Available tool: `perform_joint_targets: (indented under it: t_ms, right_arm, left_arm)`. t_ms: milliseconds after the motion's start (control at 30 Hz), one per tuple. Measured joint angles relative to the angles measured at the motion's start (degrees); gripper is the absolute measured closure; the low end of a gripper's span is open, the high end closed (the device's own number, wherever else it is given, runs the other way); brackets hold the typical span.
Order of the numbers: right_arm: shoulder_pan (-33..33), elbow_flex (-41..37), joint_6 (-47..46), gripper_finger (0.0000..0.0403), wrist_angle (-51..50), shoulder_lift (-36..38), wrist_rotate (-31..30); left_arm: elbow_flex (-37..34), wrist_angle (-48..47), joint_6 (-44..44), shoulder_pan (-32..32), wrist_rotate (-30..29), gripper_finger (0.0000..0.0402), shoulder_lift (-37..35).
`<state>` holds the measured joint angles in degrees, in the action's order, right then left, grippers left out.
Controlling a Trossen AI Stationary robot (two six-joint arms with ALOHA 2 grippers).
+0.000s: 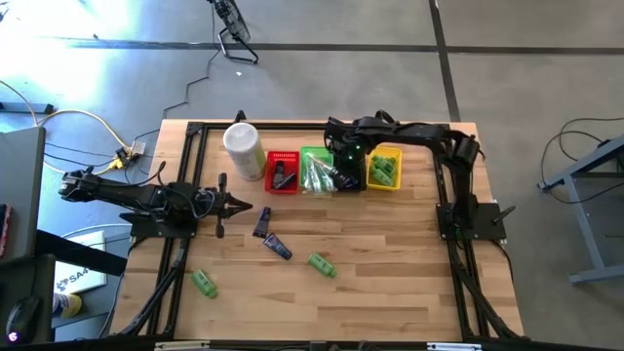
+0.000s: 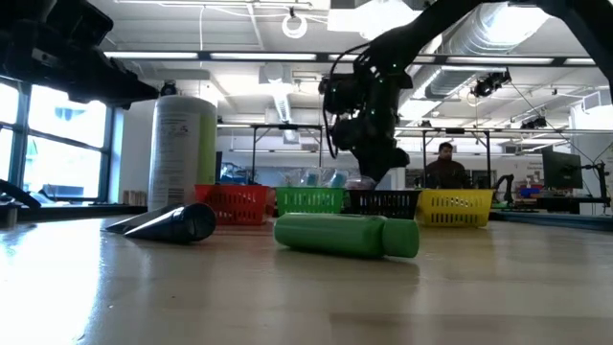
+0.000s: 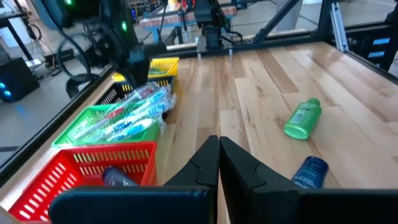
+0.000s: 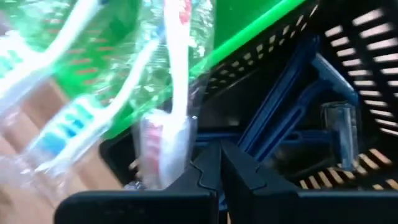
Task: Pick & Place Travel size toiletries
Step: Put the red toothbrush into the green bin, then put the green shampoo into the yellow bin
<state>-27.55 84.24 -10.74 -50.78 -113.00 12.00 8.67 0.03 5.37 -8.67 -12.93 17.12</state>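
With the right tool [image 4: 219,163] pinched shut and empty over the black basket [image 1: 348,174], where blue razors [image 4: 292,115] lie, lift straight up clear of the wrapped toothbrushes [image 4: 168,134]. Left tool [image 3: 219,163] shut, parked. Green bottles [image 1: 321,263] and tubes [image 1: 280,247] wait on the surface [image 1: 390,283].

Low view. Green bottle [image 2: 347,236] lies on its side on the wooden table [image 2: 306,297], nearest the camera. Left of it, a dark tube [image 2: 170,223] also lies flat. Tall white canister [image 2: 184,153] stands upright behind the tube. Row of baskets further back: red [image 2: 233,202], green [image 2: 310,201], black [image 2: 383,203], yellow [image 2: 456,205]. Right gripper [image 2: 375,171] hangs just above the black basket. A person [image 2: 444,168] is in the room beyond.
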Motion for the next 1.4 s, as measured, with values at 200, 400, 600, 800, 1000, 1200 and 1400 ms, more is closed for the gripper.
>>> perform_joint_targets:
  t_ms: [200, 400, 600, 800, 1000, 1200, 1400]
  right_arm:
    - [0.0, 0.0, 0.6, 0.04, 1.6, 2.6, 5.7]
    - [0.6, 0.0, 2.7, 0.0401, 4.3, 3.2, 16.5]
    - [1.5, 0.0, 3.5, 0.0401, 9.3, 3.2, 20.5]
    - [1.7, 0.0, 3.2, 0.0401, 14.7, 3.2, 15.5]
    - [1.7, 0.0, 3.1, 0.0401, 15.9, 4.0, 9.1]
    - [3.3, 0.0, 3.3, 0.0401, 18.0, 10.2, 8.4]
    - [7.8, 0.1, 6.5, 0.0401, 16.8, 17.2, 3.5]
  left_arm:
    - [0.0, -0.3, 0.0, 0.0, 0.0, 0.0394, 0.0]
    - [0.0, -0.3, -0.2, 0.0, 0.0, 0.0394, 0.0]
    - [0.0, -0.2, -0.9, 0.0, 0.0, 0.0394, 0.0]
    - [0.0, -0.2, -1.0, 0.0, 0.0, 0.0394, 0.0]
    - [0.0, -0.2, -1.1, 0.0, 0.0, 0.0394, 0.0]
    - [0.0, -0.2, -1.1, 0.0, 0.0, 0.0394, 0.0]
    - [0.0, -0.2, -1.0, 0.0, 0.0, 0.0394, 0.0]
